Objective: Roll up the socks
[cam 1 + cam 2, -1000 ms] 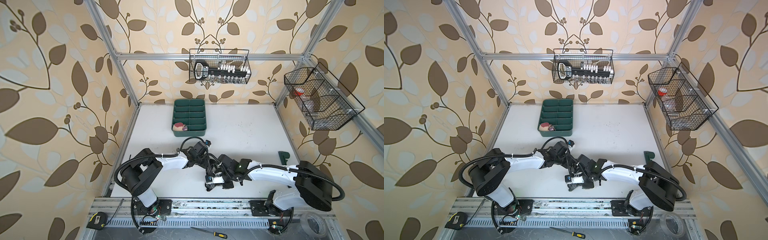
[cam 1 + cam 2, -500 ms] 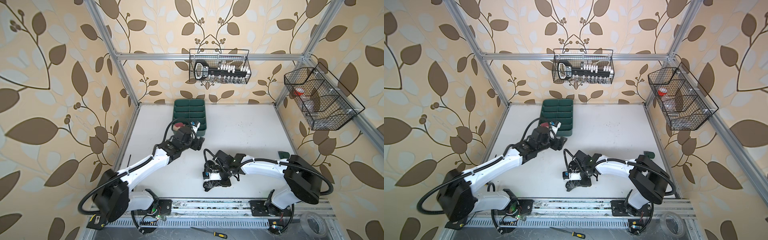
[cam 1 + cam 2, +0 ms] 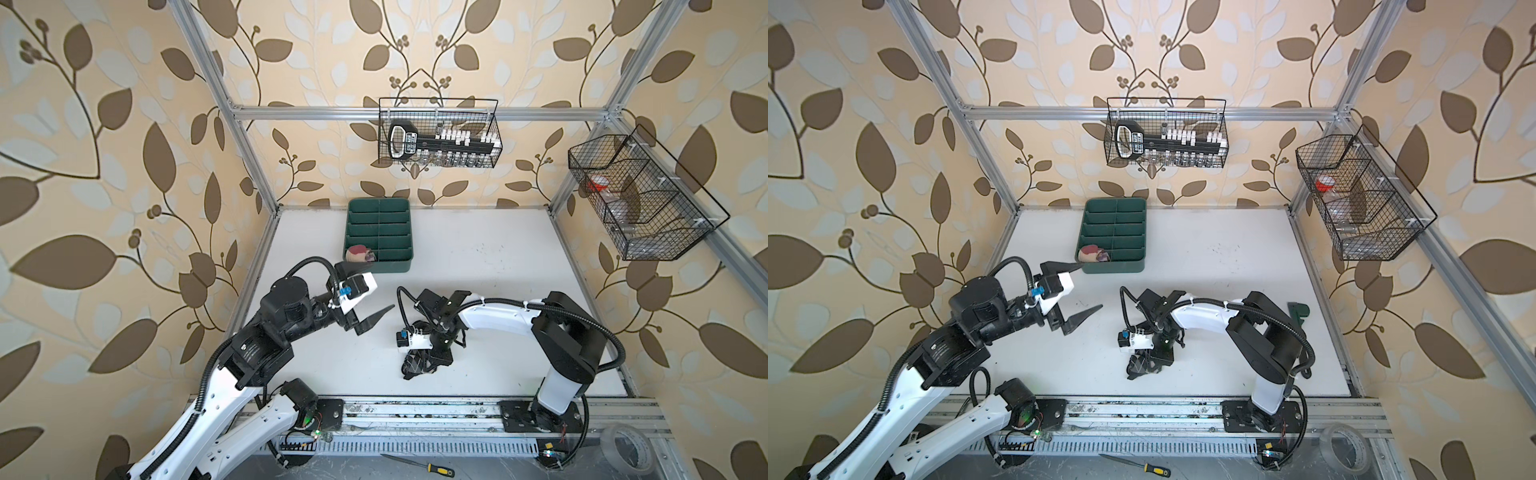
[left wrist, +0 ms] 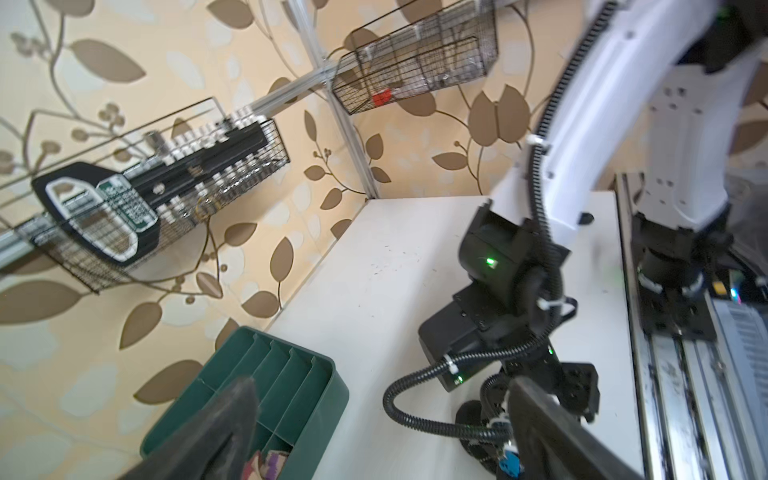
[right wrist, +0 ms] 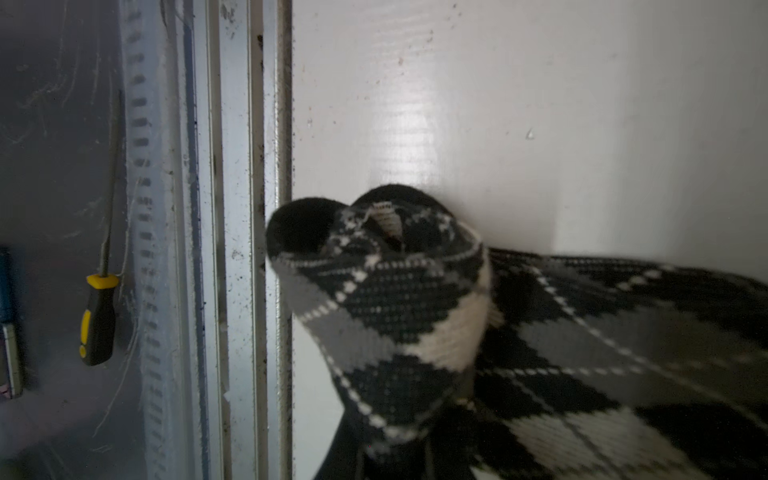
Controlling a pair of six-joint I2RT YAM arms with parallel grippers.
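Step in hand: rolling the second sock. The argyle sock (image 5: 395, 316) is partly wound into a fat bundle, and a flat part is still loose beside it.
Sock already done: the beige sock (image 3: 360, 253) sits rolled up in the green tray (image 3: 390, 268), in the nearest row, left slot.
Where the argyle sock is: on the white worktop (image 3: 478, 257), close to the front edge, right under the right arm (image 3: 498, 318).
Right jaws: closed, and they look to be pinching the argyle sock. The cloth hides their tips.
Left jaws: wide open and holding nothing, up in the air between the green tray and the argyle sock.
Next move, my guess: wind up the loose part and keep the bundle tight. The left jaws could come over to hold it.
Edges: the metal rail (image 3: 415, 411) runs just past the sock. A push that way could drop it down by the screwdriver (image 3: 419, 456).
Open room: the middle and back right of the worktop are bare. The two arms are near each other, so they must not bump.
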